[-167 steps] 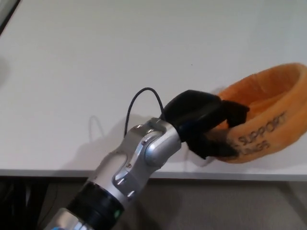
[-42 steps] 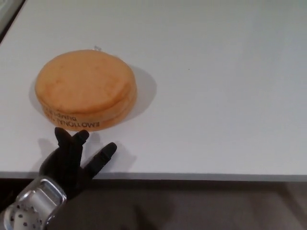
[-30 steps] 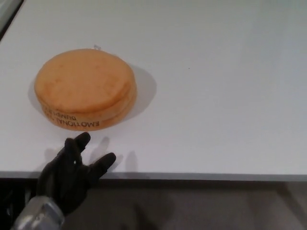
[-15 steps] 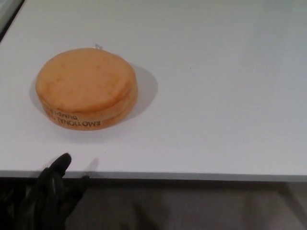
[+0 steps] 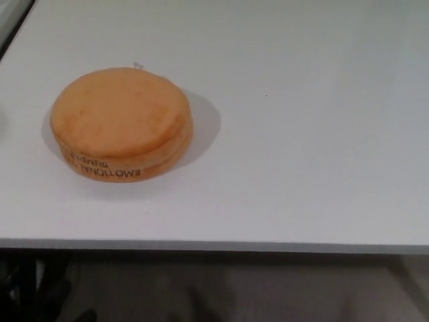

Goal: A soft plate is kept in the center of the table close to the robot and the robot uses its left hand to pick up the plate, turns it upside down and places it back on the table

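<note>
Orange soft plate (image 5: pixel 120 124) upside down on white counter (image 5: pixel 301 134), left side, near front edge, printed text inverted on rim. Neither hand visible; state untellable.

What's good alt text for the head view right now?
An orange soft plate lies upside down on the left of a white table, the lettering on its rim inverted. No robot hand is in view.

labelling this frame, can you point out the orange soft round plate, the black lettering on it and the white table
orange soft round plate (image 5: pixel 117 117), head view, flat upturned underside
black lettering (image 5: pixel 104 170), head view, near side wall
white table (image 5: pixel 308 147), head view, bare top
</note>
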